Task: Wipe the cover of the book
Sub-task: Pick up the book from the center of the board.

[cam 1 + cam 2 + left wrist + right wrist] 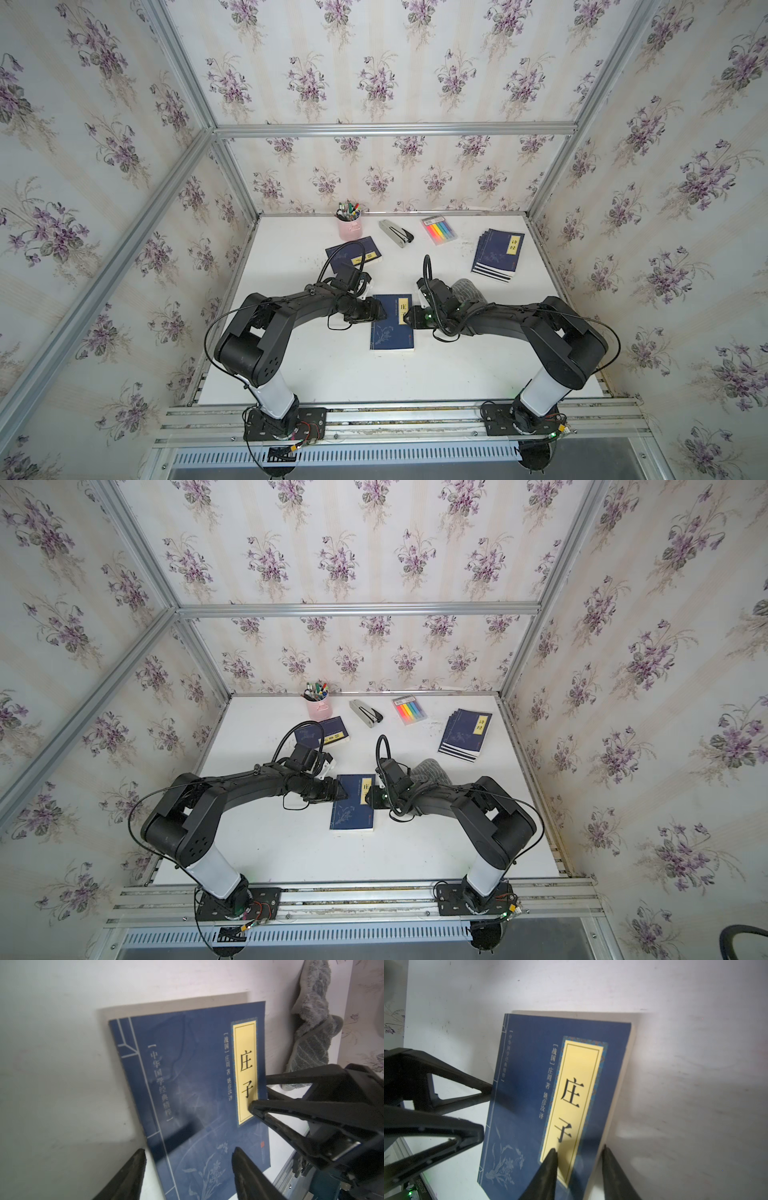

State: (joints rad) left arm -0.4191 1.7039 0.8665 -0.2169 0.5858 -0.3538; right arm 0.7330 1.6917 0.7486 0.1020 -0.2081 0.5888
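A blue book (pixel 392 328) with a yellow title label lies flat at the centre of a white desk (pixel 332 374). The left gripper (pixel 189 1152), jaws open and empty, straddles its 9 o'clock spine edge. The right gripper (pixel 579 1150), jaws narrowly parted and holding nothing, straddles the 3 o'clock edge. A grey cloth (pixel 469 289) lies unheld at the book's 2 o'clock. Likely risks: bare tips dragged across could scuff the cover, uneven pushing could spin the book, and pinching could crease the cover.
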